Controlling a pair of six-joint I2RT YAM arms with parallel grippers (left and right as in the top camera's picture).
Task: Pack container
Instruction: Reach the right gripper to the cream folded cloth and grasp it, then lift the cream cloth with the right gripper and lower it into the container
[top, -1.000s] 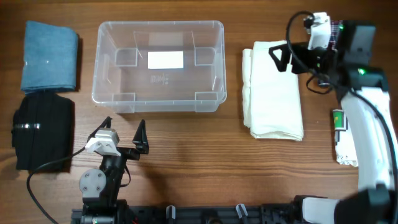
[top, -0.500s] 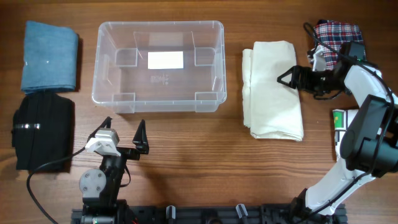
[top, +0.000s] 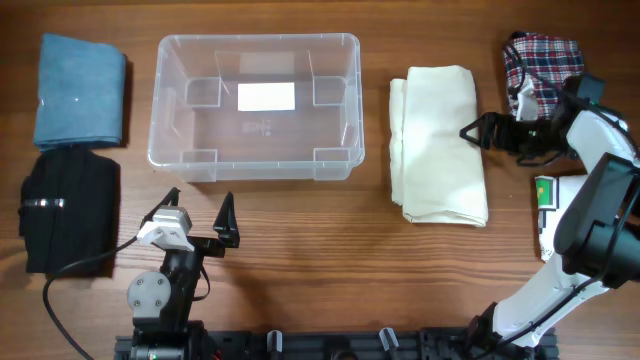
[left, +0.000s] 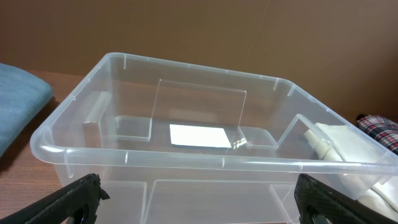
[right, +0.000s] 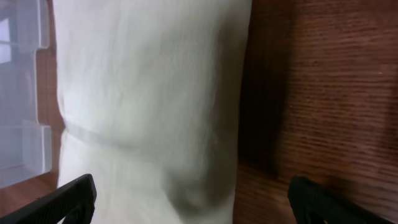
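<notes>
In the far left corner of the table (top: 300, 230) lay a folded blue cloth (top: 80, 90), and just nearer than it, along the left edge, a folded black garment (top: 70, 212). To the right of that, close to the near edge, the left gripper (top: 198, 207) sat with its two black fingers spread wide and nothing between them; its wrist camera showed the same spread claw (left: 202, 202) facing the long near wall of the container (left: 186, 163). The container (top: 160, 100), clear plastic and upright, stood toward the far edge, left of the table's middle, apart from every cloth, with a white label (top: 266, 96) lying flat on its base. Right of it, with a strip of bare wood between them, a folded cream cloth (top: 438, 145) lay lengthwise from the far side toward the near side. The right gripper (top: 476, 132) hung at that cloth's right-hand edge, its arm reaching in from the right side of the table; from its wrist view the claw (right: 196, 199) stood wide apart, holding nothing, with the cream cloth (right: 149, 93) below it, though I could not tell whether a finger touched the fabric. A red and dark plaid cloth (top: 540, 65) lay folded in the far right corner, and near the right edge lay a folded white cloth with a green mark (top: 546, 192)
</notes>
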